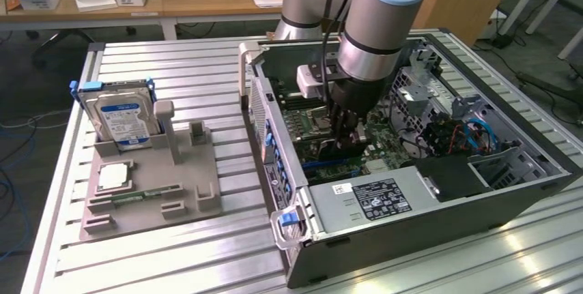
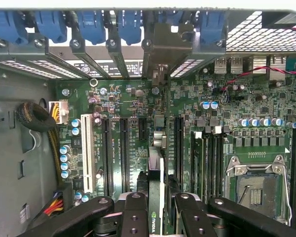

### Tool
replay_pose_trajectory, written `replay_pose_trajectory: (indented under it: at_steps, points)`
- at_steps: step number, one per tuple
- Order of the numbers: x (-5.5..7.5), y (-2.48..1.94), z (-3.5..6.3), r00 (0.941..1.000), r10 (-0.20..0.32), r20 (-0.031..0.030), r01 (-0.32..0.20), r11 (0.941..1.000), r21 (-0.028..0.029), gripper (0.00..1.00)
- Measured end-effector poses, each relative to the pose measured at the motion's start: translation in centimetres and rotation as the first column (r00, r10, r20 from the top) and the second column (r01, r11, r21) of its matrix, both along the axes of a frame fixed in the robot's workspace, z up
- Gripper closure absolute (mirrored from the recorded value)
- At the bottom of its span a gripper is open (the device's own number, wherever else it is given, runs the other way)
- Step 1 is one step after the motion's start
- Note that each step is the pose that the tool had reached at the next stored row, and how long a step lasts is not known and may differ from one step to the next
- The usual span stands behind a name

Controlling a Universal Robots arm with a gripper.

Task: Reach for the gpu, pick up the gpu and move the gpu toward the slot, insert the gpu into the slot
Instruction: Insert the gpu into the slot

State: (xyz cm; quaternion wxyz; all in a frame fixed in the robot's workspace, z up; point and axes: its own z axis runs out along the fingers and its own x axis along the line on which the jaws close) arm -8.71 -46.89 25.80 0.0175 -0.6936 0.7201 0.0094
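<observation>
- the open pc case (image 1: pixel 510 192) sits on the slatted table (image 1: pixel 182 253), and the arm goes straight down into the middle of it.
- motherboard (image 2: pixel 227 108) lies flat under the wrist, with its long expansion slots (image 2: pixel 123 153) running the 12-to-6 line in the wrist view.
- gpu (image 2: pixel 156 197) is held on edge between the fingers (image 2: pixel 133 217), long axis along that same 12-to-6 line, so card and slots look parallel to me.
- gripper (image 2: pixel 157 217) is clamped on the card, which hangs right below it and looks just over the board, roughly between two slots.
</observation>
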Motion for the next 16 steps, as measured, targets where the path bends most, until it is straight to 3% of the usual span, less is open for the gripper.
replay_pose_trajectory:
  at_steps: [16]
  points:
    - [-0.01,0.23,-0.13,0.9996,0.03,-0.0001,-0.03,0.9996,-0.0002,0.75]
